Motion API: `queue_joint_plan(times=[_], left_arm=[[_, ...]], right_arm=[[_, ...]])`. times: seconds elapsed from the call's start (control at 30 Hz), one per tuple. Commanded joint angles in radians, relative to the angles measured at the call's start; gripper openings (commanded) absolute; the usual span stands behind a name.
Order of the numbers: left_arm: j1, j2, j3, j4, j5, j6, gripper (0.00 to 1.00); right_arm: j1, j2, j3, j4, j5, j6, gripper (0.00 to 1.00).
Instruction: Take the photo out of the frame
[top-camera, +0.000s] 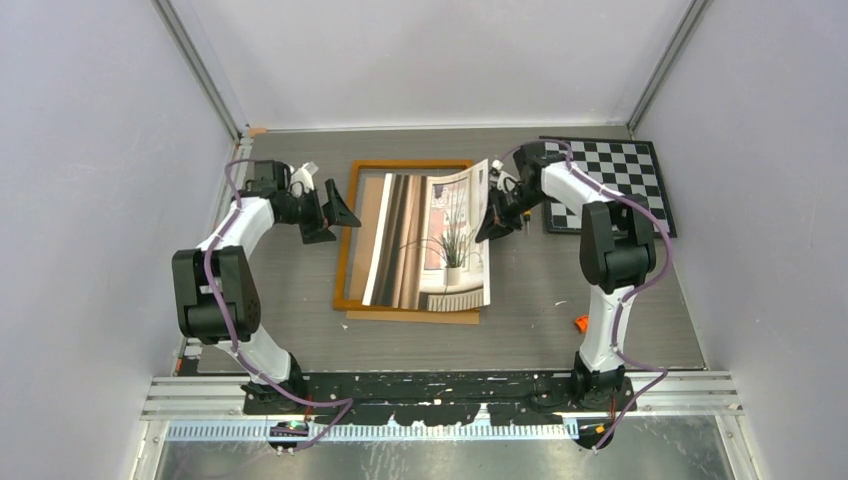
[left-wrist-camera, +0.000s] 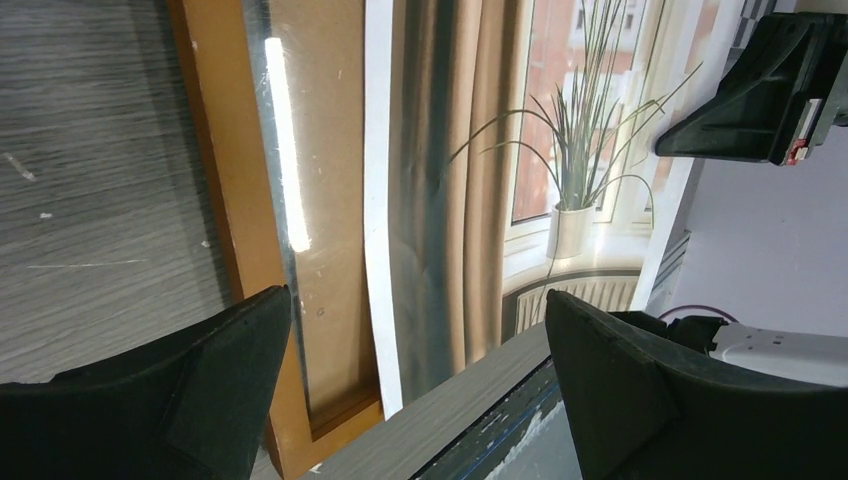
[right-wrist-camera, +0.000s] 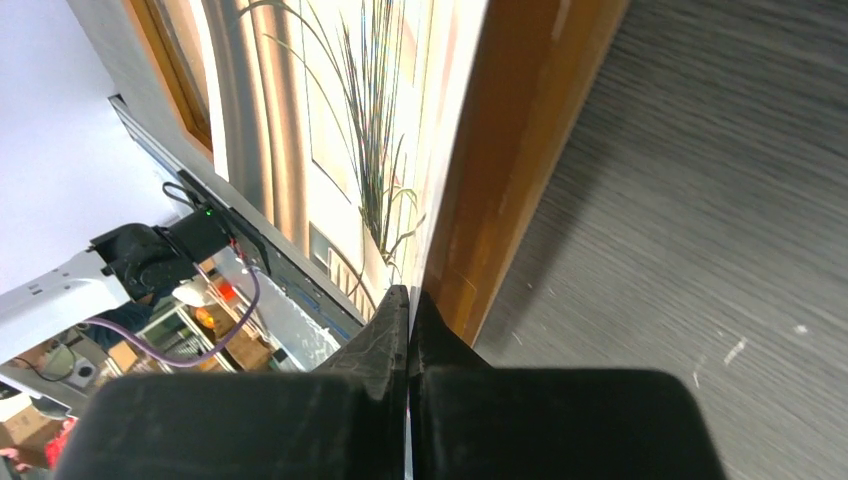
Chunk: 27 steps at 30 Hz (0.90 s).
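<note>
Grey wood-look table (top-camera: 520, 320), white walls all round. Frame (top-camera: 343, 250) lay flat mid-table, checkerboard (top-camera: 620, 180) off at far right. Photo (top-camera: 430, 240) was half out of frame: left part lying over it, right edge curled up off it. Right gripper (top-camera: 487, 232) had fingers pressed tight together on that raised edge, pinching photo. Left gripper (top-camera: 338, 215) hovered just by frame's left border, jaws spread fully wide, nothing in them. Tan board (top-camera: 410, 316) poked out under frame's near edge.
</note>
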Motion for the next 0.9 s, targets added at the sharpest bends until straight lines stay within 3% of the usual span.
queue_joint_plan(times=[0.0,0.87], left_arm=[[0.022,-0.038,0.023,-0.040,-0.016,0.041,1.00],[0.034,-0.002,0.061,-0.043,-0.039,0.060,1.00]], right_arm=[[0.030,0.012,0.044,0.063,-0.015,0.018,0.01],[0.100,0.155,0.179,0.196,-0.014,0.103,0.01]])
